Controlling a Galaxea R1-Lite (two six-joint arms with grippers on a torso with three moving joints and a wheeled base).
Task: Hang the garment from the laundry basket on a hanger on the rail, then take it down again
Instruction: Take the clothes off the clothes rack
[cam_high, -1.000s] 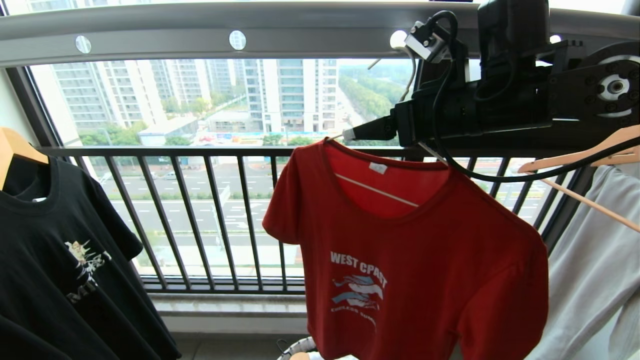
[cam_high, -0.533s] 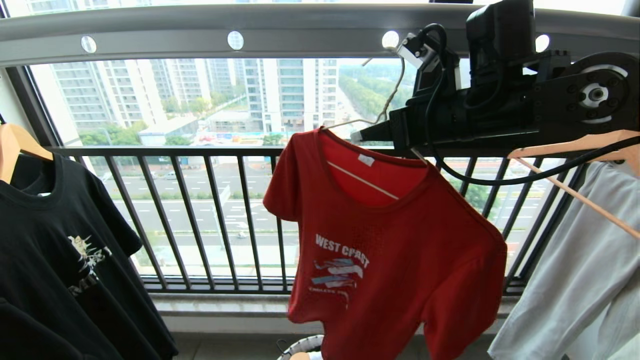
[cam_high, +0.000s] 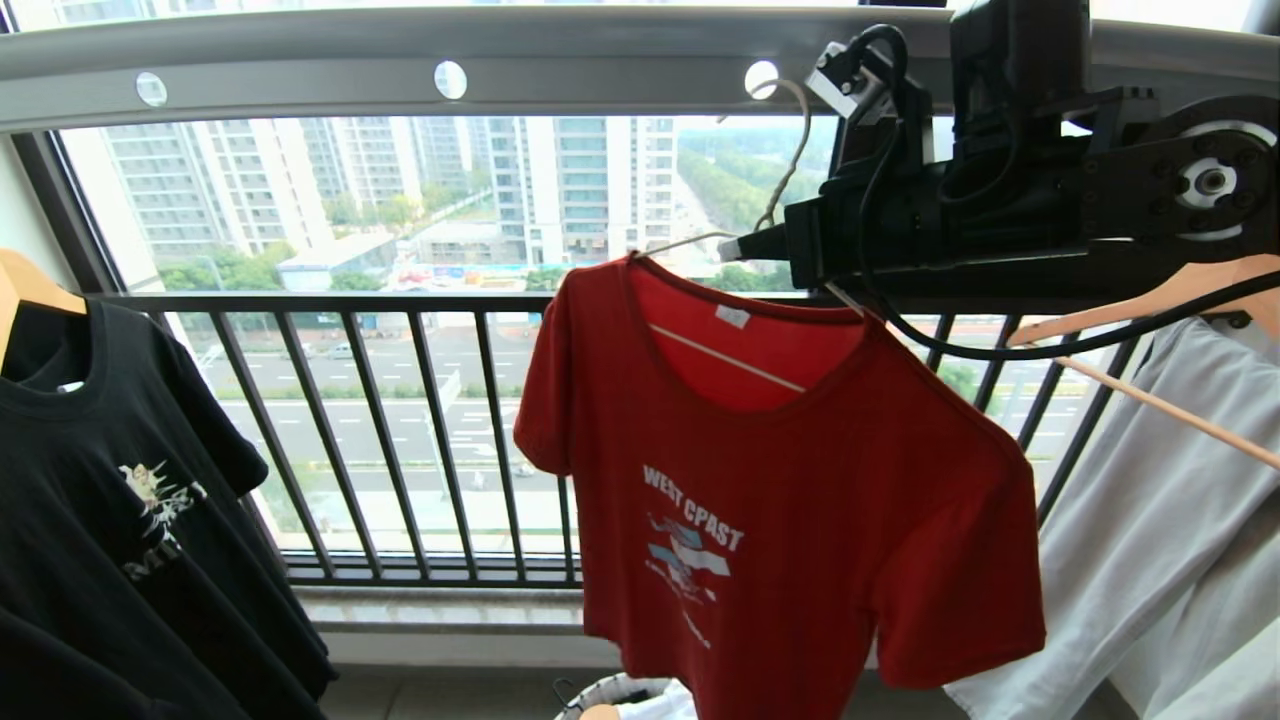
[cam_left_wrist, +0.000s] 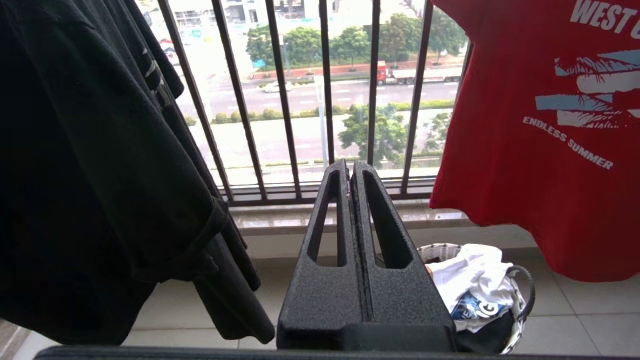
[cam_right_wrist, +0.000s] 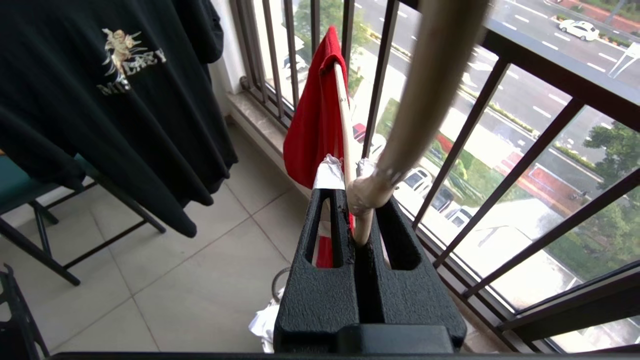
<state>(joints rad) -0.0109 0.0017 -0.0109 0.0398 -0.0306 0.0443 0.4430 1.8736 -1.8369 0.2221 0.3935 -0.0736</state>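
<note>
The garment (cam_high: 780, 480), a red T-shirt with white lettering, hangs on the cream wire hanger (cam_high: 785, 170). The hanger's hook reaches up to a round hole in the grey rail (cam_high: 560, 60). My right gripper (cam_high: 735, 248) comes in from the right and is shut on the hanger's neck just above the collar. In the right wrist view the hanger (cam_right_wrist: 345, 130) runs between the right gripper (cam_right_wrist: 350, 172)'s taped tips, with the garment (cam_right_wrist: 312, 125) beyond. My left gripper (cam_left_wrist: 349, 170) is low, shut and empty. The laundry basket (cam_left_wrist: 440, 250) stands on the floor below the garment (cam_left_wrist: 540, 125), holding white cloth.
A black T-shirt (cam_high: 120, 500) hangs at the left. At the right a white shirt (cam_high: 1180, 520) hangs on a wooden hanger (cam_high: 1150, 300), close behind my right arm. The black barred railing (cam_high: 400, 430) closes the window side. A dark chair frame (cam_right_wrist: 30, 240) stands on the tiled floor.
My right gripper's fingers have closed on the hanger's neck. The red garment has swayed a little on the hanger. The left arm has not moved.
</note>
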